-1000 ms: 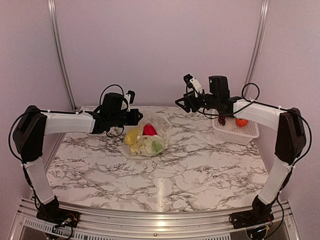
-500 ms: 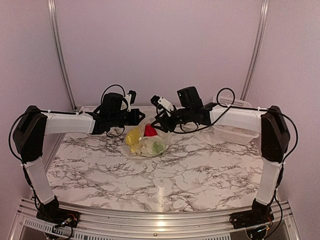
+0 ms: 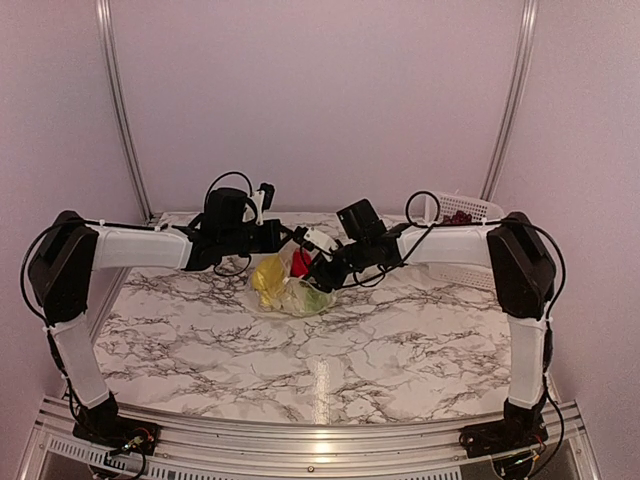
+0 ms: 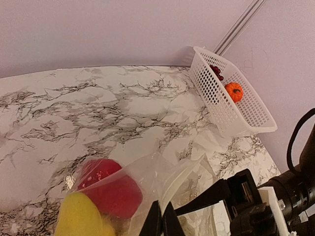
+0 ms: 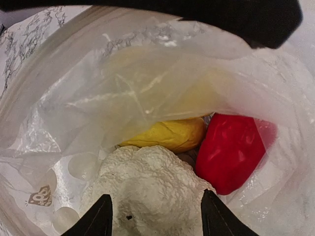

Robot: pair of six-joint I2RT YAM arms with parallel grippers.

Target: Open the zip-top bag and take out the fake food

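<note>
The clear zip-top bag (image 3: 300, 280) lies at the back middle of the marble table, its mouth held open. My left gripper (image 4: 161, 223) is shut on the bag's upper edge (image 4: 184, 174) and holds it up. My right gripper (image 5: 156, 214) is open, its fingers reaching into the bag's mouth over a cream-white lumpy piece (image 5: 142, 187). Behind that piece lie a yellow piece (image 5: 167, 133) and a red piece (image 5: 231, 150). In the top view the yellow (image 3: 264, 275), red (image 3: 299, 262) and greenish (image 3: 313, 296) pieces show through the plastic.
A white lattice basket (image 4: 231, 105) stands at the back right, holding dark purple grapes (image 4: 215, 71) and a small orange pumpkin (image 4: 234, 91). It also shows in the top view (image 3: 462, 212), behind my right arm. Back wall and metal rails are close behind.
My right arm has swung left from the basket to the bag and put its open fingers into the bag's mouth. The grapes still lie in the basket. My left gripper has held still.
</note>
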